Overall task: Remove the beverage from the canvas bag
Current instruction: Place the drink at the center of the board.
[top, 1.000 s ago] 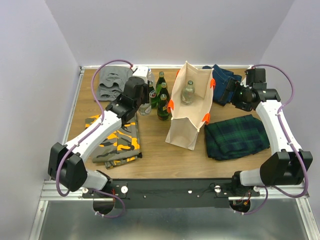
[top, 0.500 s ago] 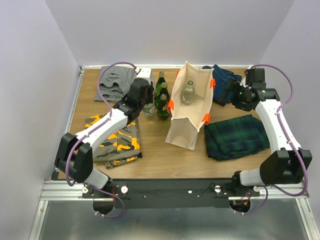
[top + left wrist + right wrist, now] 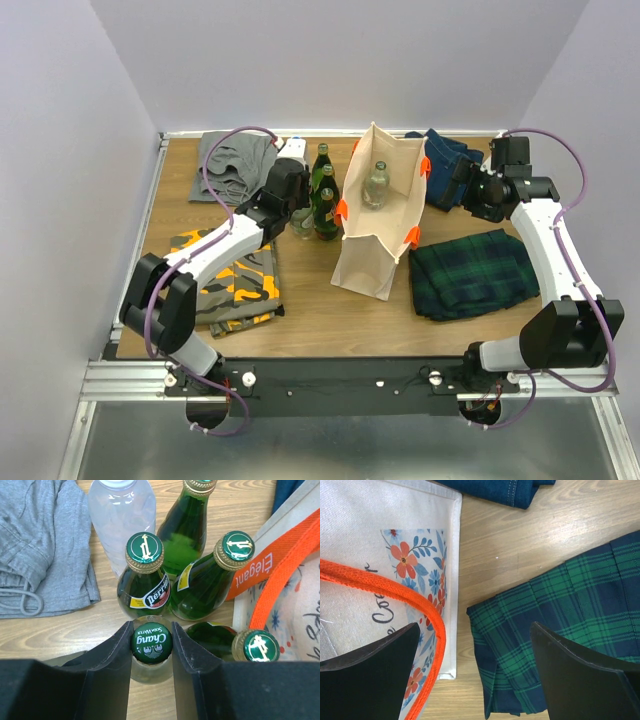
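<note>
The canvas bag [image 3: 372, 250] stands open mid-table, cream with orange handles [image 3: 380, 582]. Inside it stands a clear glass beverage bottle [image 3: 375, 186] with a dark cap. To the bag's left, my left gripper [image 3: 151, 630] is shut on the neck of a clear Chang soda water bottle [image 3: 151, 642] with a green cap, right beside a cluster of green bottles. In the overhead view that left gripper [image 3: 298, 216] sits low by those bottles. At the bag's right side, my right gripper [image 3: 475, 626] is wide open with nothing between its fingers, hovering over the bag's corner and a plaid cloth.
Several green Perrier bottles [image 3: 145, 580] and a clear plastic water bottle [image 3: 121, 515] crowd the bag's left side. Grey clothes [image 3: 228, 165] lie back left, camouflage clothes [image 3: 235, 285] front left, a green plaid cloth [image 3: 470, 272] right, and jeans [image 3: 447, 160] back right.
My left arm has swung in and shifted slightly right and nearer, carrying the Chang bottle closer to the green bottles. The right arm has stayed still.
</note>
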Controlling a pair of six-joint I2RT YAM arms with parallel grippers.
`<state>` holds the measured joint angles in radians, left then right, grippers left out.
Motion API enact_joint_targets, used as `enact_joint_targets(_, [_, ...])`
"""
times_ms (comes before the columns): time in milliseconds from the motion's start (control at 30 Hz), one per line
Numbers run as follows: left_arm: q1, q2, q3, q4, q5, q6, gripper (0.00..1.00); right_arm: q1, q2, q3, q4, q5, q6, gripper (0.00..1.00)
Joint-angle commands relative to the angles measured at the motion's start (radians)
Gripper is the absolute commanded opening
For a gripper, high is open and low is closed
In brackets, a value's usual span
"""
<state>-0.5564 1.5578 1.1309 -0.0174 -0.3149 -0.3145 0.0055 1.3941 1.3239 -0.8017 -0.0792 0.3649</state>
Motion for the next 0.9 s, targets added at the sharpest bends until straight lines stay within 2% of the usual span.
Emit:
enact_joint_targets(0, [0.004, -0.004, 0.021, 0.168, -0.058, -0.023, 0.00, -0.001, 0.005, 0.012, -0.001, 0.030, -0.017, 1.00])
enact_joint_targets(300, [0.004, 0.022, 0.033, 0.166, -0.061, -0.040, 0.00, -0.001, 0.006, 0.008, -0.001, 0.029, -0.015, 1.00])
enact_joint_targets(433, [0.004, 0.027, 0.036, 0.163, -0.058, -0.041, 0.03, -0.001, 0.005, 0.006, 0.001, 0.033, -0.015, 1.00])
enact_joint_targets(567, [0.004, 0.030, 0.036, 0.163, -0.056, -0.043, 0.12, -0.002, 0.005, 0.006, 0.001, 0.035, -0.017, 1.00])
enact_joint_targets(633, [0.004, 0.030, 0.035, 0.160, -0.055, -0.043, 0.12, -0.001, 0.005, 0.005, 0.001, 0.035, -0.017, 1.00])
enact_joint_targets(733, [0.004, 0.028, 0.035, 0.152, -0.055, -0.041, 0.20, -0.002, 0.006, 0.005, 0.004, 0.032, -0.018, 1.00])
enact_joint_targets(833, [0.004, 0.028, 0.032, 0.152, -0.055, -0.043, 0.21, -0.001, 0.008, 0.005, 0.004, 0.030, -0.018, 1.00])
enact_joint_targets(867, [0.004, 0.028, 0.030, 0.151, -0.055, -0.043, 0.28, -0.001, 0.006, 0.003, 0.002, 0.032, -0.018, 1.00])
